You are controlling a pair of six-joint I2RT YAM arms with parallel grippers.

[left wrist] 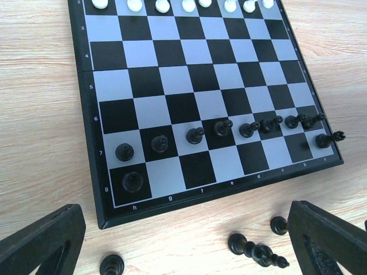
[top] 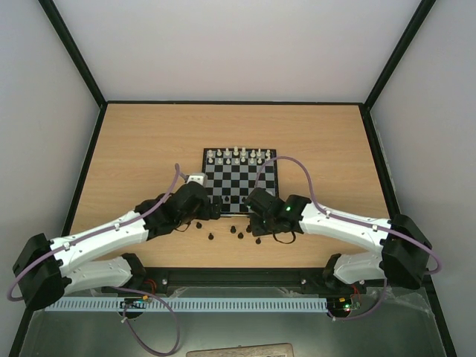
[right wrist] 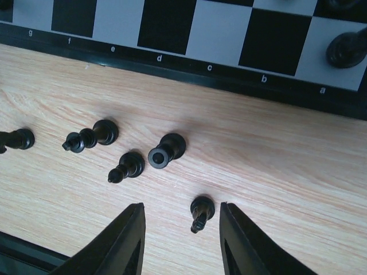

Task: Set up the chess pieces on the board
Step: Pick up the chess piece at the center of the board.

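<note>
The board (top: 205, 178) lies mid-table. Black chess pieces fill its near pawn row (left wrist: 195, 135), with one (left wrist: 132, 181) on corner h8 and another (left wrist: 330, 138) on a8. More black pieces lie loose on the wood in front of it (top: 240, 236). My right gripper (right wrist: 180, 207) hangs low over them, its jaws apart on either side of one small standing piece (right wrist: 200, 211) and touching neither side of it. Beside that piece are a rook (right wrist: 166, 150) and further pieces (right wrist: 92, 136). My left gripper (left wrist: 186, 209) stands wide open above the board's near edge (left wrist: 172, 205), holding nothing.
White pieces (top: 238, 155) line the board's far rows. Loose black pieces (left wrist: 258, 252) (left wrist: 112, 265) lie between the left fingers on the wood. A purple cable (top: 297, 169) arcs over the board's right side. Dark frame rails edge the table.
</note>
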